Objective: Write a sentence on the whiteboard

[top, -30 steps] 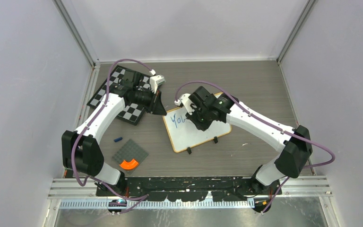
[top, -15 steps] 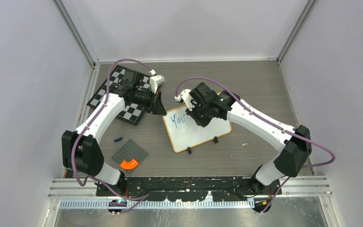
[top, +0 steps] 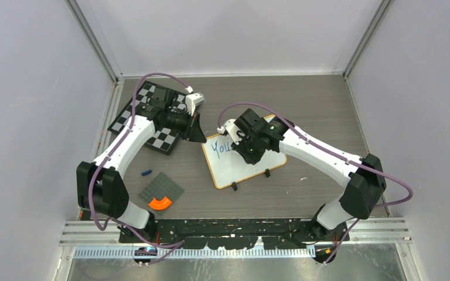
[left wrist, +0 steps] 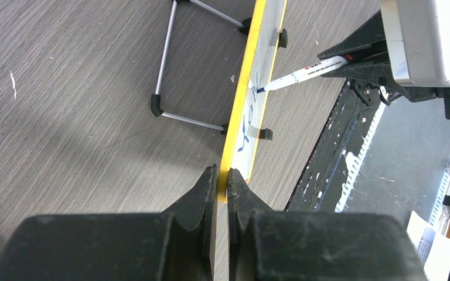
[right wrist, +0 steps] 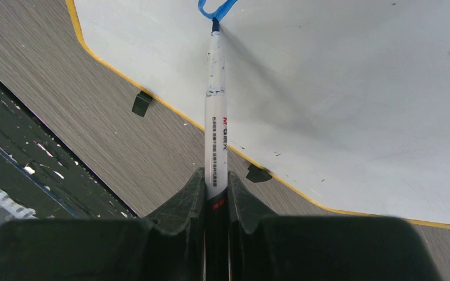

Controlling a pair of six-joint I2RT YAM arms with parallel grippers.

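Observation:
The whiteboard (top: 234, 167), white with a light yellow-wood frame and two black clip feet, lies mid-table with blue letters "You" at its upper left. My left gripper (top: 201, 139) is shut on the board's frame edge (left wrist: 234, 153) at the far-left corner. My right gripper (top: 241, 142) is shut on a white marker (right wrist: 215, 132). The marker's blue tip touches the board surface (right wrist: 351, 93) at the end of a blue stroke. In the left wrist view the marker (left wrist: 302, 72) points at the board's face.
A checkered chessboard (top: 163, 137) lies at the left under the left arm. A small blue cap (top: 146, 172), a grey plate (top: 162, 188) and an orange curved piece (top: 160, 203) sit near the front left. A metal stand (left wrist: 170, 70) shows behind the board.
My right gripper swung up and back down with the marker over the board's upper left, writing near the "You". The left gripper and the board stayed still.

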